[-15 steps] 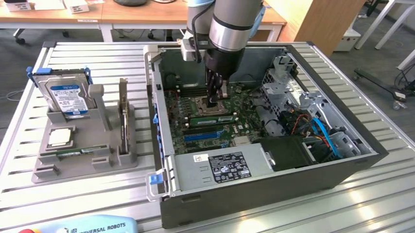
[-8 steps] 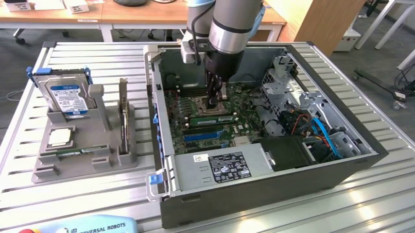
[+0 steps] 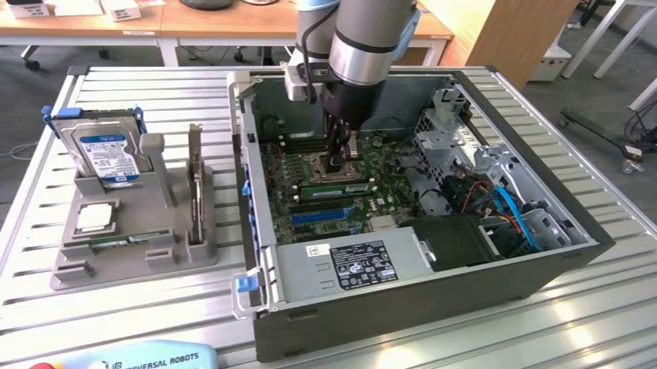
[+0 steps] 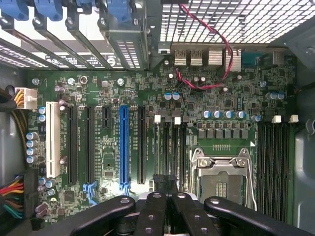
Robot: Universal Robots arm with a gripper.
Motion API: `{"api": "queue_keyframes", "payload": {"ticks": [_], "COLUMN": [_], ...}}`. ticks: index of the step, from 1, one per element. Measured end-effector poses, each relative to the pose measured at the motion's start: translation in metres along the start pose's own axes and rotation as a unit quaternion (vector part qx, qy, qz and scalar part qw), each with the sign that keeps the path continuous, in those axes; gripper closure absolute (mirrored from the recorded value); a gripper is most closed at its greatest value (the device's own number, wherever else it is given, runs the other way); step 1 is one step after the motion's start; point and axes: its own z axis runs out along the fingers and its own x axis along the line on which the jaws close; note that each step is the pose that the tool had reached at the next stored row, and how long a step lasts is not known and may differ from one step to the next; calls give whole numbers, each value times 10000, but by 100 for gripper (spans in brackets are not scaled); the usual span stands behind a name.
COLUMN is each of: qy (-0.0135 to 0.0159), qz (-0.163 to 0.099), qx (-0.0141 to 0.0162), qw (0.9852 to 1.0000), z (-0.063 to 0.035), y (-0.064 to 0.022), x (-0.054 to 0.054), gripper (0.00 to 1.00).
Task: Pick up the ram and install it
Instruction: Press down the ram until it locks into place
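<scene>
Ram point(image 3: 331, 185) sits in a slot on the motherboard point(image 3: 355, 201) inside the case point(image 3: 411, 284), just below your claw point(image 3: 343, 157). Your claw point(image 4: 165, 199) is clenched, hovering over the board's slots.

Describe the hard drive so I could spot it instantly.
Find the open computer case; the grey holder sits on the exterior view's left of it. The hard drive stands upright at its far end, silver with a blue label, unlike the thin dark card beside it.

Slatted metal table point(image 3: 575, 307), wooden desks point(image 3: 205, 27) behind, grey floor point(image 3: 605, 84), even indoor light
</scene>
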Motion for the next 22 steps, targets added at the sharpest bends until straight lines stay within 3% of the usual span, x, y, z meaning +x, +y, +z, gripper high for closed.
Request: {"api": "queue_keyframes", "payload": {"ticks": [12, 22], "qy": [1, 1], "qz": [0, 0], "qx": [-1, -1], "qw": [10000, 10000], "z": [2, 83], "y": [38, 34], "x": [0, 1], "gripper": [90, 90]}}
